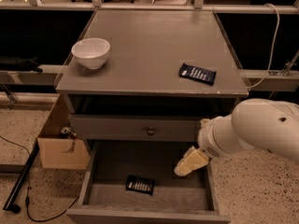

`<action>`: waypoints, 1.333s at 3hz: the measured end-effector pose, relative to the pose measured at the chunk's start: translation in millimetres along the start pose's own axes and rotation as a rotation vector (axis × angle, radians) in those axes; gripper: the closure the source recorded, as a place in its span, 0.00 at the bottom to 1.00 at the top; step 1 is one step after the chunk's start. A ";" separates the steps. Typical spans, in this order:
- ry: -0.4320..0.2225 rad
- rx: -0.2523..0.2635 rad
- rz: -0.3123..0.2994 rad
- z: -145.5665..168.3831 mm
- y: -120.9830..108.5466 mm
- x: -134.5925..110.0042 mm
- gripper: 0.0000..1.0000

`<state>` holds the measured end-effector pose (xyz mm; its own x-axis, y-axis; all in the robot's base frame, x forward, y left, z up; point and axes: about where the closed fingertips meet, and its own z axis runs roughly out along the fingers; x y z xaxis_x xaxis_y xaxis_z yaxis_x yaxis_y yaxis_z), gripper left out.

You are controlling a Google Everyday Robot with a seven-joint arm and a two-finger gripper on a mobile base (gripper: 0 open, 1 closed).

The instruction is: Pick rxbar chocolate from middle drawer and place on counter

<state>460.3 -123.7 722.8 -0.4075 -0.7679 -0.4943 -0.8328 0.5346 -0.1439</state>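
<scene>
The rxbar chocolate [140, 184], a small flat black wrapper bar with white lettering, lies on the bare bottom of the open middle drawer [177, 196], a deep grey wooden box. The pale cream gripper [190, 162] hangs at the bar's two o'clock, near but apart; it is fully parted. The broad grey counter [149, 45] above carries a navy-blue bar [197, 73] and a white bowl [91, 52].
</scene>
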 end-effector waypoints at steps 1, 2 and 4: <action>-0.004 0.000 0.001 -3.3 1.0 -0.8 0.00; -0.004 0.000 0.001 -3.3 1.0 -0.8 0.00; 0.093 -0.071 0.175 100.3 -42.3 10.4 0.00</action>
<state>528.9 -118.9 637.7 -0.5785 -0.6962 -0.4251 -0.7691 0.6391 -0.0002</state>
